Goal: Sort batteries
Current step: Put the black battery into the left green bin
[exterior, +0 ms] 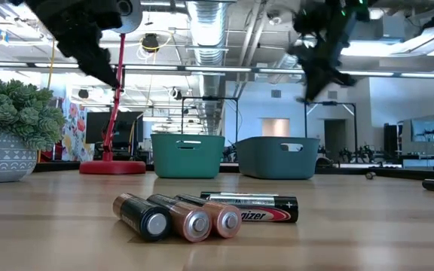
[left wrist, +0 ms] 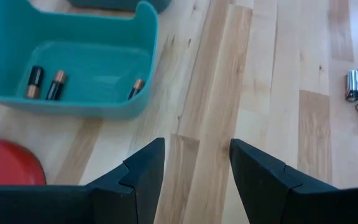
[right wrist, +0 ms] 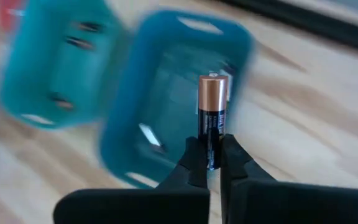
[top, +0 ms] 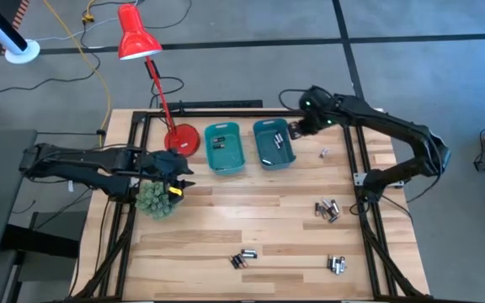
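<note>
a copper-topped battery point(right wrist: 212, 118) is held upright between the clenched fingers of the right gripper point(right wrist: 212, 163), which is raised beside the far right edge of the darker teal bin point(top: 274, 144) in the high view; in the right wrist view the cell is gripped by its lower black end, with that bin's open mouth seen beyond it. the step in hand is judged to be the carry of one cell to a bin, with the drop not yet made. two or three cells are already seen in the lighter teal bin point(left wrist: 73, 68) through the left wrist view, and a few more in the darker one. many batteries remain unsorted on the wooden table point(top: 226, 227): a cluster near the right frame post point(top: 327, 209), another at the near right point(top: 337, 264), a group at the near middle point(top: 243, 259) that is shown close up in the low view point(exterior: 202, 214), and a lone piece near the right bin point(top: 323, 153). the left gripper point(left wrist: 196, 163) is parked, jaws spread and empty, beside the green spiky plant point(top: 153, 199), close to the red lamp's base point(top: 181, 139). the next move is judged to call for the cell to be centred over the proper bin before the grip is released, so that it is not bounced off the rim; the sorting is judged to be at an early stage.
</note>
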Robot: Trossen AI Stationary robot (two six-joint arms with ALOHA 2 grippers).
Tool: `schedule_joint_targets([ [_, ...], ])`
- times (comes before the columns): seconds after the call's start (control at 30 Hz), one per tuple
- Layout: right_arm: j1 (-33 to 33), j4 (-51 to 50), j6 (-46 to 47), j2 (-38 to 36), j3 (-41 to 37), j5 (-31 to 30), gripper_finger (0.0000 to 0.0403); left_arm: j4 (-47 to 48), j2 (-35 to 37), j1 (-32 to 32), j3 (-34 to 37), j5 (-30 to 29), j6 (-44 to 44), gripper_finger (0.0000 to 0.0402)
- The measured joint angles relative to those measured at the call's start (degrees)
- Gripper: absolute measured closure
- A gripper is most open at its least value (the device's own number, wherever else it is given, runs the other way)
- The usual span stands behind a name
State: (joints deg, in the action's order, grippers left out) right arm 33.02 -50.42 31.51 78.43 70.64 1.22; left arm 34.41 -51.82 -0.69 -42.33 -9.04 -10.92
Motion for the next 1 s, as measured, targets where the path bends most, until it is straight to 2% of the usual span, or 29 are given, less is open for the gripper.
schedule_joint_targets([
  [0.2,-7.3,0.2,-3.0,11.6,17.2,-1.2,0.0401,-1.7,3.1,0.0,3.2,0.0,-0.9,0.0223],
  [0.57,-14.8,-4.7,-10.4,40.8,48.0,0.6,0.0401,-2.0,3.2,0.0,3.5,1.8,-1.8,0.0223],
  [0.77,-14.8,-9.3,-12.0,52.9,55.6,2.2,0.0401,-1.9,3.1,0.0,3.5,3.7,-2.4,0.0223],
  [1.0,-13.7,-11.2,-12.6,59.5,56.8,3.2,0.0401,-1.8,3.1,-0.8,3.5,3.9,-2.2,0.0223],
])
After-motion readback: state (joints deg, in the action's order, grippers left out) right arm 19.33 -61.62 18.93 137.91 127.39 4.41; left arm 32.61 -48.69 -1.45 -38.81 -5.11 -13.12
